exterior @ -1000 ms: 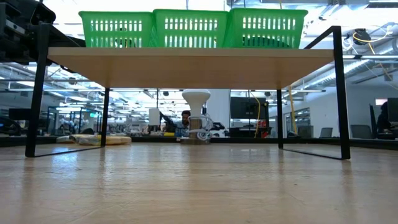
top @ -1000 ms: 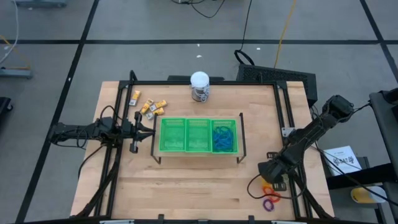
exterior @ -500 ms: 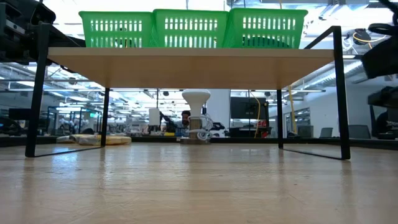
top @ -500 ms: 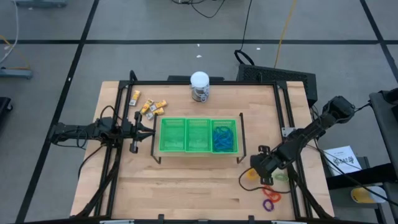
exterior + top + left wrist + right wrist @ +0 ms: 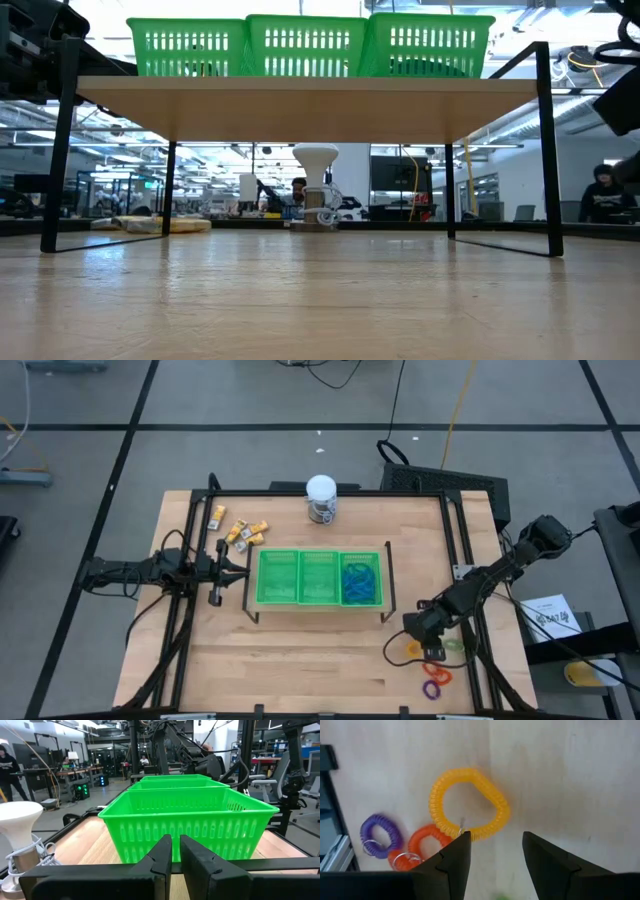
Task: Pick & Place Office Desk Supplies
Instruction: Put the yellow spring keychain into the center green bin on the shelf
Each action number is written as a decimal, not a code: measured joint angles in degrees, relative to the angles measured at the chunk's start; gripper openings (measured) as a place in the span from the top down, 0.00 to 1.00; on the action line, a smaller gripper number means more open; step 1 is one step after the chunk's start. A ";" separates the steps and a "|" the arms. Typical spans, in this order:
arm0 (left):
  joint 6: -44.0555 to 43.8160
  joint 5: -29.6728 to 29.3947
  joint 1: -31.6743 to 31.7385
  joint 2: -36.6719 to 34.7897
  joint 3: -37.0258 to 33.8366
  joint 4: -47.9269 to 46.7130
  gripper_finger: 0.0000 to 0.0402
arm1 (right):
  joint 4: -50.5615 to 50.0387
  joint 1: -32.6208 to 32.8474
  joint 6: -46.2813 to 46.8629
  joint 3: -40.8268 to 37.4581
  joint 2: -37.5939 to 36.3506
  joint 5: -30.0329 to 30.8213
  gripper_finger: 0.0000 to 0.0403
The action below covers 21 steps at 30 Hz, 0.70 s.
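Note:
In the right wrist view a yellow coil ring (image 5: pixel 470 802) lies flat on the wood, with an orange ring (image 5: pixel 425 842) and a purple ring (image 5: pixel 380 835) beside it. My right gripper (image 5: pixel 495 842) is open above the yellow ring's edge; the high view places it (image 5: pixel 420 635) near the table's right near corner, by the rings (image 5: pixel 433 678). Blue loops (image 5: pixel 360 580) lie in the green tray's right compartment. Yellow-and-white blocks (image 5: pixel 240 531) lie at the far left. My left gripper (image 5: pixel 172 847) is shut and waits left of the tray (image 5: pixel 190 815).
The green three-compartment tray (image 5: pixel 319 555) stands on a raised wooden shelf with black legs (image 5: pixel 548 150). A white-topped jar (image 5: pixel 321 498) sits at the far edge. A green ring (image 5: pixel 455 646) lies near the right rail. Bare wood stretches along the near edge.
My right gripper has shifted a little toward the table's left, staying over the rings. The yellow ring still shows beside it on the wood. The right arm has come into the low view's right edge.

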 joint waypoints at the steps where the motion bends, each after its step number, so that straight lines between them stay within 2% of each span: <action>1: 0.00 0.00 -0.01 0.00 0.00 0.00 0.89 | -0.21 -0.17 0.11 0.00 0.00 0.02 0.58; 4: -0.01 0.00 -0.01 0.00 0.00 -0.01 0.89 | -1.98 -0.68 3.90 0.00 0.00 -0.20 0.58; 7: -0.01 0.00 0.01 0.00 0.00 0.00 0.89 | -5.12 -1.01 9.93 0.00 0.00 -3.01 0.58; 12: -0.01 0.00 0.00 0.00 0.00 0.00 0.89 | -14.72 -1.30 22.01 0.02 0.00 -4.50 0.58; 15: -0.01 0.00 0.01 -0.01 0.00 0.00 0.89 | -15.07 -1.31 20.51 0.00 -0.54 -5.49 0.58; 21: -0.01 0.00 -0.01 0.00 0.00 0.00 0.89 | -3.25 -1.34 10.49 0.00 -2.92 -5.71 0.58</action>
